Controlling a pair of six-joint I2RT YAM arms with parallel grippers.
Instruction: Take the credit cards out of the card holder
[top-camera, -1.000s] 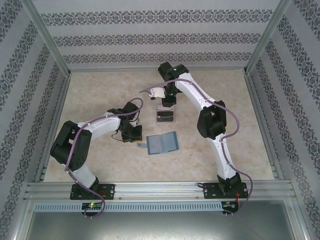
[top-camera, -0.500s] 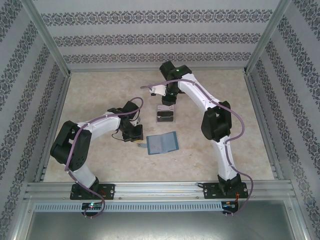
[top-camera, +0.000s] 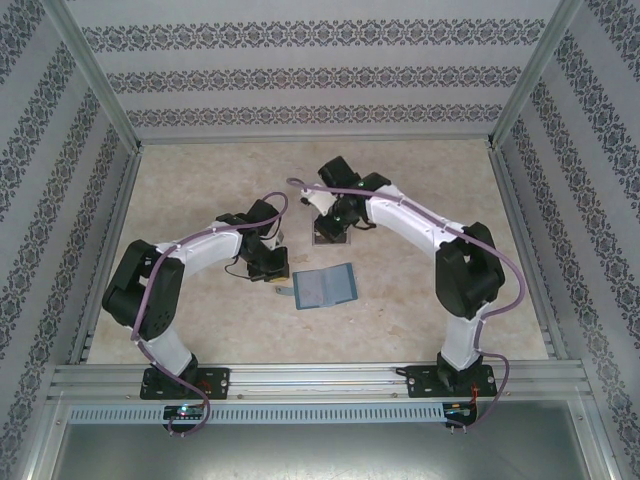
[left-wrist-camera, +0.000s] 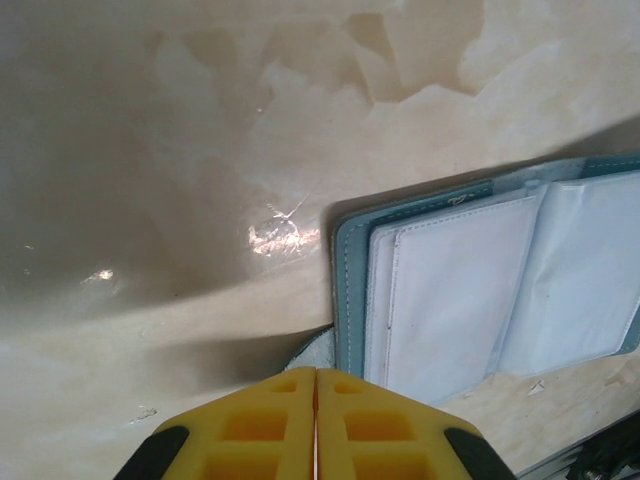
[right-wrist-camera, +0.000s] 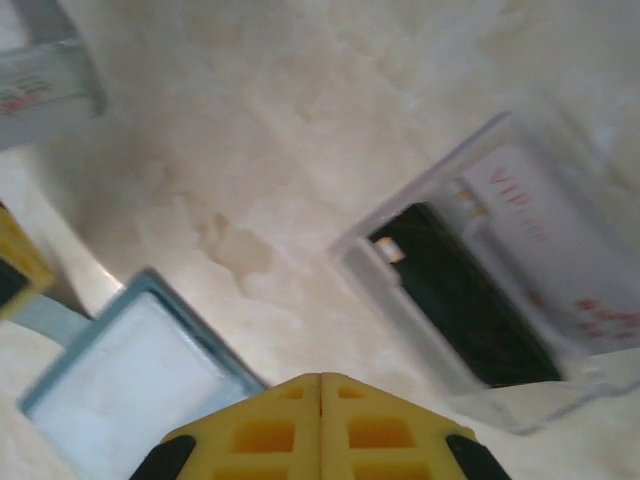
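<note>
Near the counter's (top-camera: 200, 330) centre lies the open card holder (top-camera: 326, 286), its long axis running left to right. Behind it, a clear box (right-wrist-camera: 505, 400) holds a dark card (right-wrist-camera: 460, 300) and a pale card (right-wrist-camera: 560, 240). Pressed together, the left fingers (left-wrist-camera: 250, 435) sit just beside the holder's left edge, nearer than the right fingers (right-wrist-camera: 390, 435), also together, over the box.

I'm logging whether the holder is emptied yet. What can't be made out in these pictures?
- Card holder, left wrist view: cut off by the right edge; glossy sleeves leave it unclear whether cards remain.
- Pale card in the clear box, right wrist view: blur makes its red print unreadable.
- Clear box, top view: largely covered by the right arm.
</note>
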